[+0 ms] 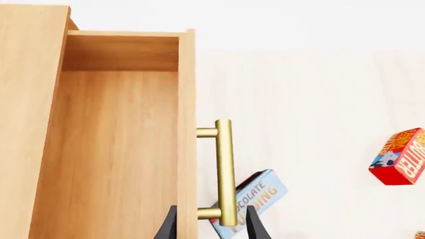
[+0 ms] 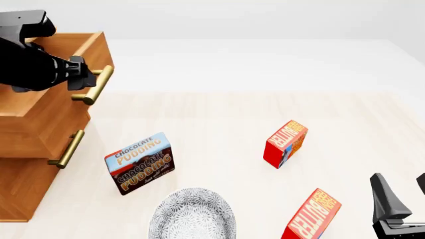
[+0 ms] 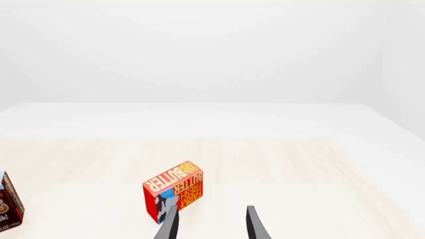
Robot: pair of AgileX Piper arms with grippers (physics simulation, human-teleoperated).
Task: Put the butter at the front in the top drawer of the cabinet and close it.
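Observation:
The cabinet stands at the left with the top drawer pulled out; its inside holds nothing. My left gripper is open, its fingers astride the drawer's brass handle, as the left wrist view shows. The front butter lies near the table's front edge, left of my right gripper, which is open and holds nothing. The second butter carton stands farther back. It shows ahead of the right fingers and in the left wrist view.
The chocolate pudding box stands in front of the cabinet, below the open drawer. A grey patterned bowl sits at the front edge between the pudding and the front butter. The lower drawer is shut.

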